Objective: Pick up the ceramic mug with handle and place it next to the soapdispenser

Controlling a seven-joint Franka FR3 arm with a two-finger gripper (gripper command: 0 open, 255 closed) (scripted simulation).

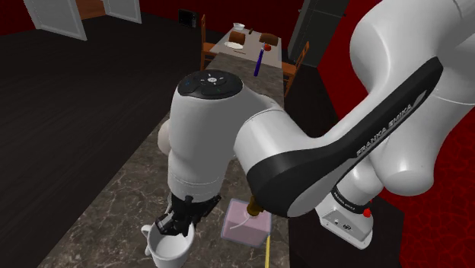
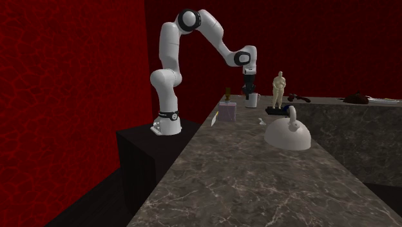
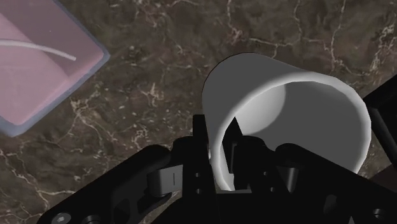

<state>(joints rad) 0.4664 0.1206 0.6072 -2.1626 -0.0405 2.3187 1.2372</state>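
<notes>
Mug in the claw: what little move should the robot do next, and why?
Probably lift the white mug slightly, then carry it sideways. The claw seems to pinch its wall, and the pink soap dispenser sits a gap away.

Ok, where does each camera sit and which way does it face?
Shoulder: behind the stand, looking down the marbled counter; arm links loom large.
Second exterior: far down the counter, facing the whole arm and stand.
Wrist: on the hand, looking down; jaws clasp the white mug.
All share the mug and pink soap dispenser.
</notes>
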